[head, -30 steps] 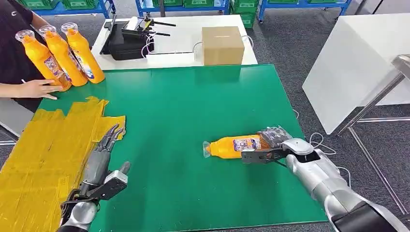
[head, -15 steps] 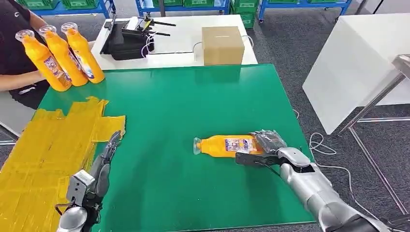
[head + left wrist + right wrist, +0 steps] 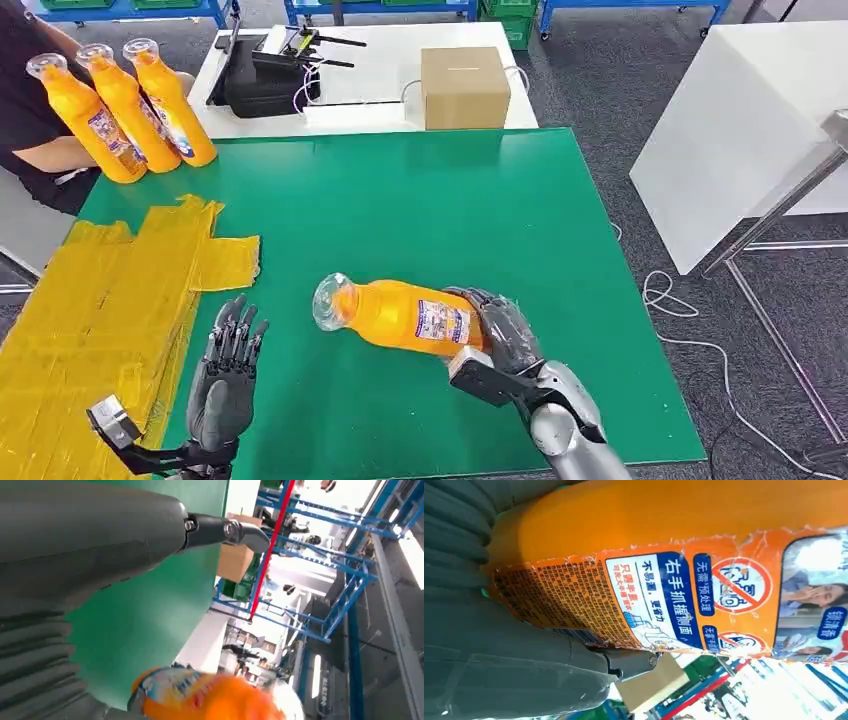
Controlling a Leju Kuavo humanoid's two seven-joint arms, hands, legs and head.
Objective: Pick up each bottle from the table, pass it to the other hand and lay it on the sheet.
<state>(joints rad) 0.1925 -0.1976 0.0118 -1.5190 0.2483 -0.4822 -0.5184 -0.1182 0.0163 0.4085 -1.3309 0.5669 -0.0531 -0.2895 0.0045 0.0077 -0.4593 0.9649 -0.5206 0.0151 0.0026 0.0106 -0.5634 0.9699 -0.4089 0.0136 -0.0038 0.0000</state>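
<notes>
One bottle [image 3: 405, 316] is gripped at its base by the right hand [image 3: 495, 335], lifted off the green tabletop [image 3: 420, 200] just right of the yellow sheet [image 3: 100, 310]; handover is pending, left hand [image 3: 225, 375] spread empty; three bottles [image 3: 120, 105] left beyond the sheet.

Four bottles [image 3: 405, 315], one cardboard box [image 3: 464, 87]

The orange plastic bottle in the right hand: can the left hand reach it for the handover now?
Probably yes. The orange plastic bottle is lifted with its neck pointing toward the left hand, whose fingers are spread, and only bare green table lies between them.
</notes>
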